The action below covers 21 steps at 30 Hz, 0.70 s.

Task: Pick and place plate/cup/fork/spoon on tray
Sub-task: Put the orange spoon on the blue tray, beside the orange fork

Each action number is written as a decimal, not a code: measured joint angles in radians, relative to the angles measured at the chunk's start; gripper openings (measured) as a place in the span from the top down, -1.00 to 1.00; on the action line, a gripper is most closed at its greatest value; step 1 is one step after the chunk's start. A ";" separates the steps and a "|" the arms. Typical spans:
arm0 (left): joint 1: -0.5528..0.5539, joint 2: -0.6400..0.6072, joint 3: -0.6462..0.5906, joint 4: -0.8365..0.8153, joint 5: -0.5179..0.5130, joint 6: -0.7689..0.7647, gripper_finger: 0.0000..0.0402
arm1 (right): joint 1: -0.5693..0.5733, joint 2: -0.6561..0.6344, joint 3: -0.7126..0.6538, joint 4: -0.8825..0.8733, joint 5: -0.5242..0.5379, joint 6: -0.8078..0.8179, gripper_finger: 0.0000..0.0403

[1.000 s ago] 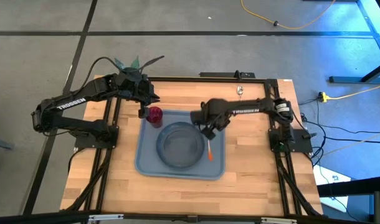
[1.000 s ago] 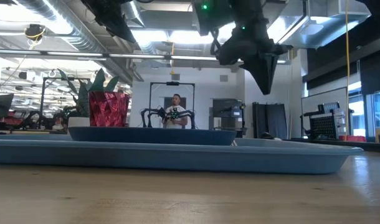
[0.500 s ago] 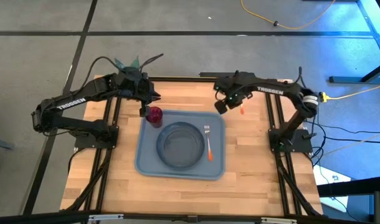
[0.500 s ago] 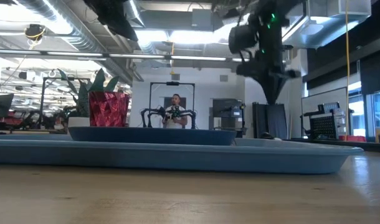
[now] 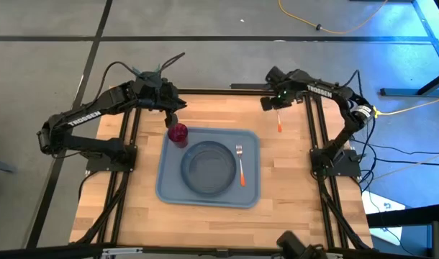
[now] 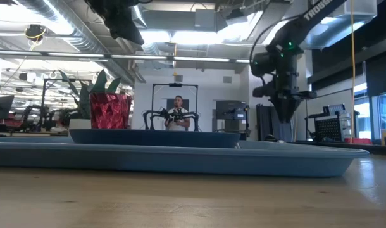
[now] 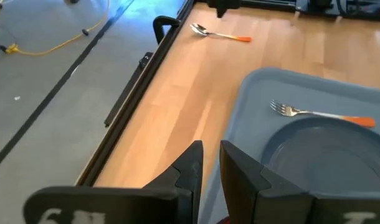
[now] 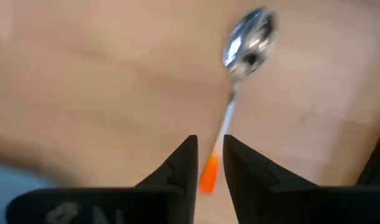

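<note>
Nearby, plant pot (image 6: pixel 79 121) behind cup (image 6: pixel 109 111).

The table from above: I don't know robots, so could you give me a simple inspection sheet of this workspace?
Surface: wooden table, with the tray at its middle.
Job's things: plate in the tray's centre; cup at the tray's far left corner; fork on the tray, right of the plate; spoon on bare wood beyond the tray, not yet placed.
Clutter: a green plant at the table's far left edge.
Grippers: left gripper high above and beyond the cup; right gripper over the spoon.
Cables: yellow cable on the floor; black cables beside the right arm's base.
Surroundings: grey floor; a person stands far behind the table.
</note>
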 joint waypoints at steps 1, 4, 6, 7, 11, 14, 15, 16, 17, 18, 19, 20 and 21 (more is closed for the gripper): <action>0.003 0.000 0.000 0.000 0.000 -0.006 0.77 | -0.022 0.006 0.000 0.007 0.000 -0.003 0.60; 0.010 0.000 0.000 0.000 0.002 -0.008 0.77 | -0.064 0.030 0.000 0.009 -0.006 -0.036 0.56; 0.010 0.000 0.000 0.000 -0.001 -0.007 0.77 | -0.075 0.050 0.000 0.005 -0.013 -0.079 0.54; 0.010 0.000 0.000 0.000 -0.001 -0.007 0.77 | -0.077 0.061 -0.001 0.005 -0.014 -0.098 0.53; 0.010 0.000 0.000 0.001 -0.001 -0.007 0.77 | -0.077 0.101 -0.001 0.031 -0.013 -0.094 0.51; 0.010 0.000 0.000 0.016 -0.002 -0.005 0.77 | -0.082 0.131 -0.001 0.046 -0.020 -0.053 0.51; 0.010 0.000 0.000 0.018 -0.002 0.001 0.77 | -0.084 0.142 -0.001 0.045 -0.028 -0.051 0.51; 0.010 0.000 0.000 0.017 -0.002 0.013 0.77 | -0.086 0.153 -0.001 0.045 -0.042 -0.051 0.51; 0.010 0.000 0.000 0.017 -0.002 0.027 0.77 | -0.087 0.164 -0.001 0.049 -0.046 -0.051 0.51; 0.010 0.000 0.000 0.017 -0.002 0.038 0.77 | -0.088 0.174 -0.001 0.053 -0.044 -0.052 0.51; 0.010 0.000 0.000 0.017 -0.002 0.044 0.77 | -0.089 0.182 -0.001 0.057 -0.045 -0.052 0.51; 0.010 0.000 0.000 0.017 -0.002 0.046 0.77 | -0.091 0.189 -0.001 0.065 -0.045 -0.053 0.51; 0.010 0.000 0.000 0.017 -0.002 0.046 0.77 | -0.092 0.195 -0.001 0.072 -0.045 -0.053 0.51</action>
